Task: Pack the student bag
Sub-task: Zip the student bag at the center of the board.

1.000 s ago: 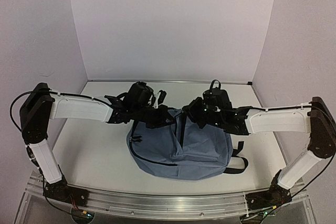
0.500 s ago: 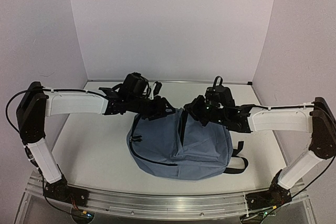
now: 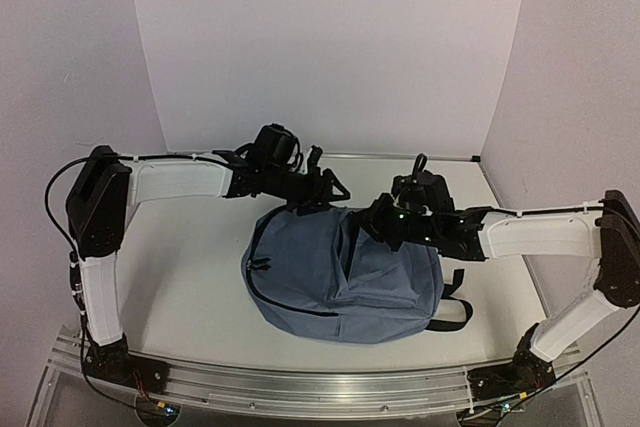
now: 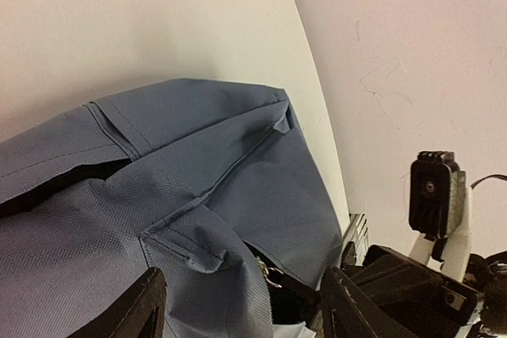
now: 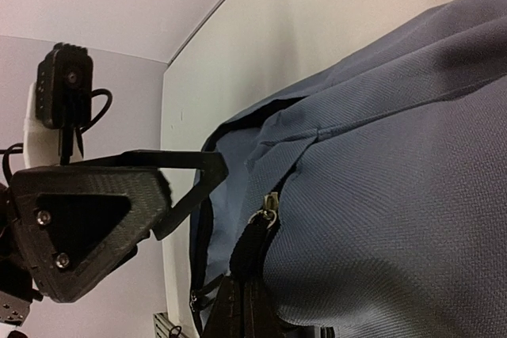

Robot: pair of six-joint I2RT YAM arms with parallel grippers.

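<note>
Arm links: the left arm (image 3: 180, 179) and right arm (image 3: 540, 234) wear smooth white shells with rounded, boxy sections.
Elbow housings: blocky and black, one at the far left (image 3: 98, 205) and one at the right edge (image 3: 622, 259).
Bases: black mounts (image 3: 105, 357) at the bottom of the overhead view.
Cable: thin and black, looping at the left (image 3: 48, 209).
Left gripper (image 3: 325, 189): matte black, its fingers (image 4: 131, 314) finely ribbed.
Right gripper (image 3: 373, 220): a black triangular finger plate (image 5: 87, 227) with two silver screws (image 5: 37, 217).
Wrist camera (image 4: 432, 191): a small black box on a white bracket.

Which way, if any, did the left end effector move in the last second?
Yes: the left end effector moved toward the table's far edge.
</note>
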